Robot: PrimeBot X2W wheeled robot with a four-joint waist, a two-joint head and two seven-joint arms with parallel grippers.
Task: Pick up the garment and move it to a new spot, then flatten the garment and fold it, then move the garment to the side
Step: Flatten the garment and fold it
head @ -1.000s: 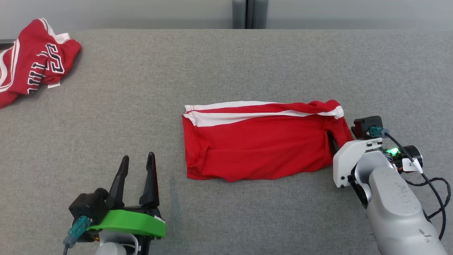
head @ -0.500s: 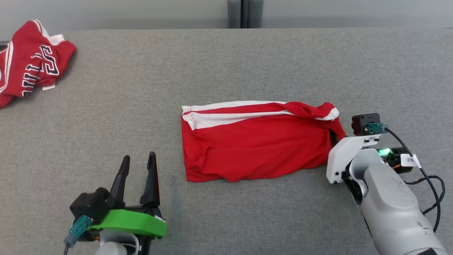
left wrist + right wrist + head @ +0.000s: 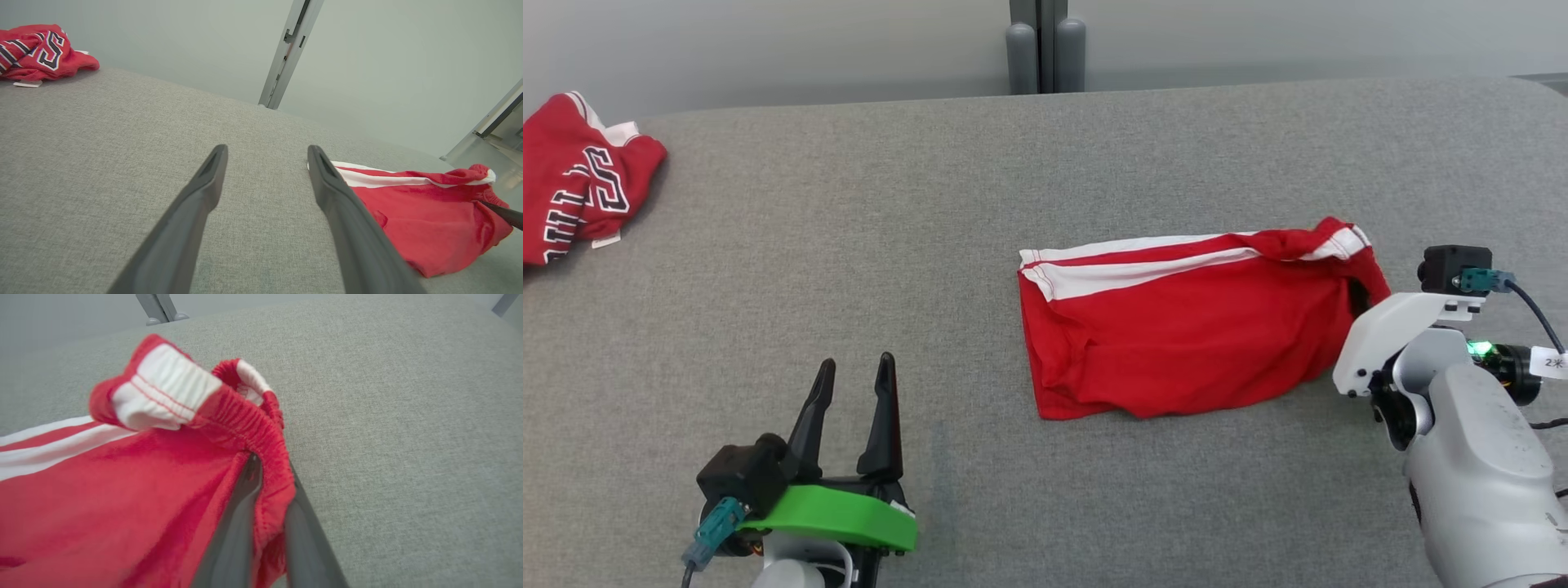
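Observation:
The garment (image 3: 580, 192), a crumpled red T-shirt with navy lettering, lies at the table's far left and also appears in the left wrist view (image 3: 41, 51). A separate folded red cloth with white stripes (image 3: 1184, 335) lies right of centre. My right gripper (image 3: 1357, 298) is shut on the gathered elastic edge at that cloth's right end. The right wrist view shows both fingers (image 3: 241, 522) pinching the red hem (image 3: 269, 457). My left gripper (image 3: 854, 376) rests open at the lower left, clear of both cloths, with bare table between its fingers (image 3: 204, 192).
The grey fabric table (image 3: 849, 245) stretches wide between the two cloths. A grey wall and a metal post (image 3: 1037, 49) stand behind its far edge. The right arm's cable (image 3: 1535, 310) trails at the right edge.
My right gripper has shut on the striped cloth's right end. The head view has shifted, and the cloth now lies further right relative to the T-shirt and my left gripper.

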